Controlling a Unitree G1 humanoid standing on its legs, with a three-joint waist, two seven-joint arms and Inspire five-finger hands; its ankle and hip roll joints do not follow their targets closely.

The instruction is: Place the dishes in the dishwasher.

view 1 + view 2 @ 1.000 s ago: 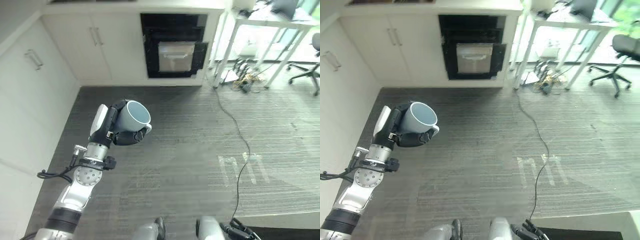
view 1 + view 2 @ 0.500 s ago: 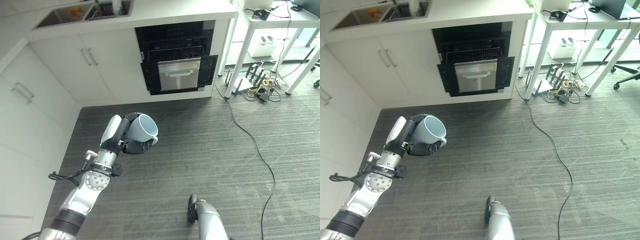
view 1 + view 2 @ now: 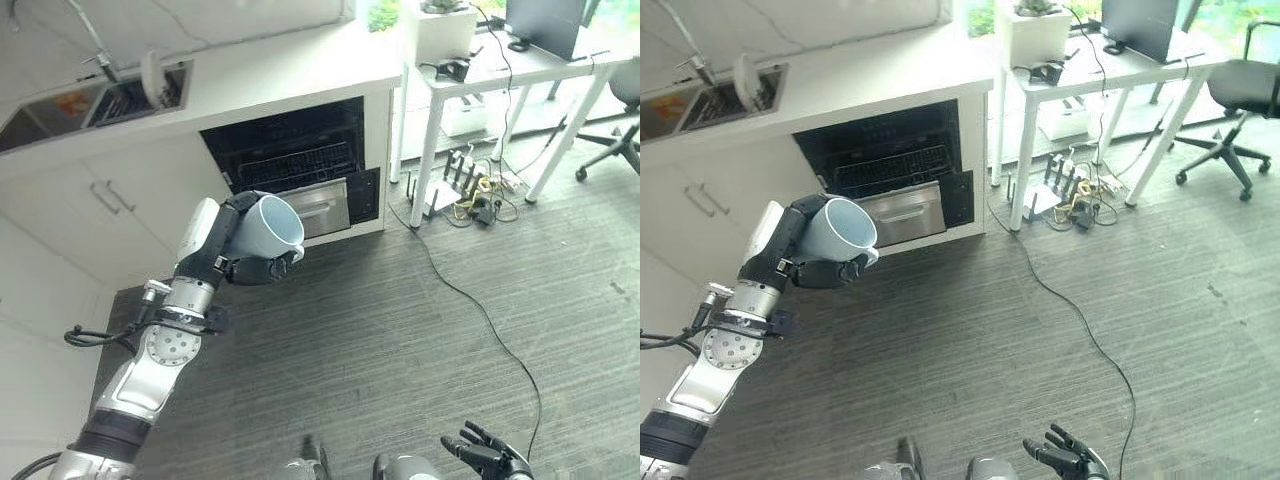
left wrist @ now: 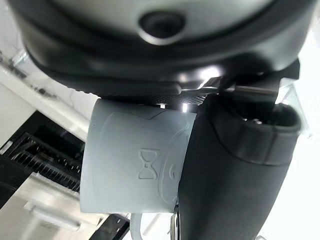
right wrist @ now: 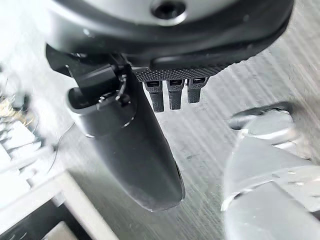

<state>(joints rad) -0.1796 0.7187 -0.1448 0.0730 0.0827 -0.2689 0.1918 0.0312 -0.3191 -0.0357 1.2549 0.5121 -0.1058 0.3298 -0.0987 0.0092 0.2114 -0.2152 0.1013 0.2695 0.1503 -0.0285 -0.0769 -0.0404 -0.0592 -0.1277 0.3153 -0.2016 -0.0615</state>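
Observation:
My left hand (image 3: 222, 250) is shut on a pale blue-grey mug (image 3: 270, 226), held up in the air with its mouth tilted toward the right. The same mug (image 4: 137, 167) shows against the palm in the left wrist view, with the thumb (image 4: 230, 175) wrapped beside it. Beyond the mug stands the open dishwasher (image 3: 290, 165) under the white counter, its wire rack (image 3: 300, 166) pulled forward and its door (image 3: 325, 205) ajar. My right hand (image 3: 488, 456) hangs low at the bottom edge with fingers straight and holds nothing.
A sink (image 3: 95, 95) with a dish (image 3: 155, 78) in it is set in the counter at the left. White cabinet doors (image 3: 110, 200) run below. A white desk (image 3: 500, 70), cables (image 3: 470, 205) and an office chair (image 3: 1230, 100) stand to the right over grey floor.
The camera has lifted and turned, so the dishwasher and counter sit lower and nearer in view. The mug stays in my left hand. My right hand has come back into view at the bottom.

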